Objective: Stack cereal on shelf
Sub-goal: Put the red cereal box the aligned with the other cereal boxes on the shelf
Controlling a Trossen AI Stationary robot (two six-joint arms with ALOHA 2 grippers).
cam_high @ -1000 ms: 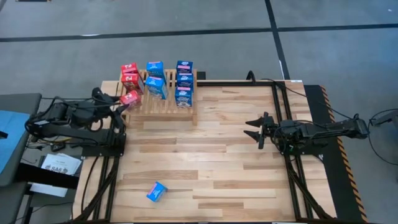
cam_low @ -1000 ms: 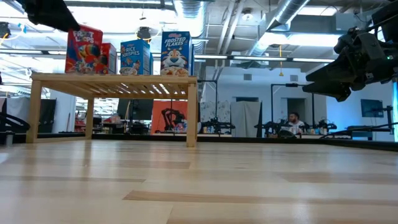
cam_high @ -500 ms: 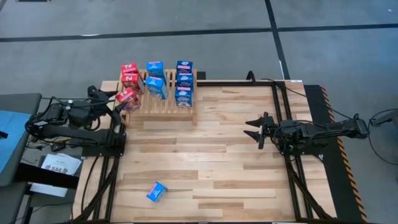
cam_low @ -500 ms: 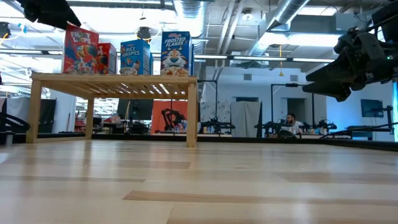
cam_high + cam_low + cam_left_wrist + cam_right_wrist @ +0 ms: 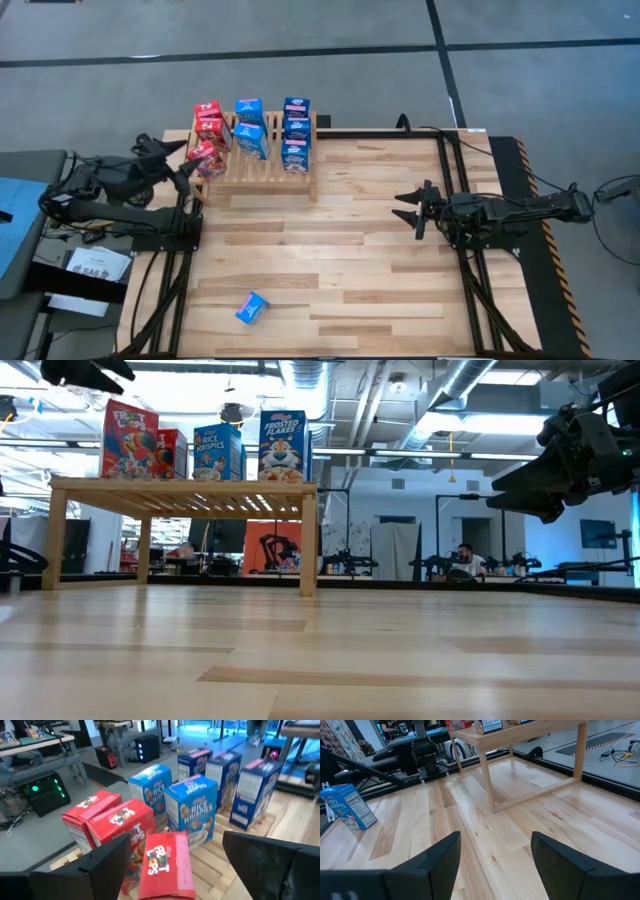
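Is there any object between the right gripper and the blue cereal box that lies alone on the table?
Nothing visible does. The right gripper, fingers open, hangs over bare planks, and only bare table lies between it and the lone blue box. The shelf with the other boxes stands off to the side of that path.

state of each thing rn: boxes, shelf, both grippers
left gripper: open, empty, beside the shelf's left end
right gripper: open, empty, hovering over the table's right half
shelf: upright, carrying eight boxes
red boxes: three on the shelf, the nearest looks tilted
blue boxes on shelf: five, upright
loose blue box: lying on the table, not yet shelved
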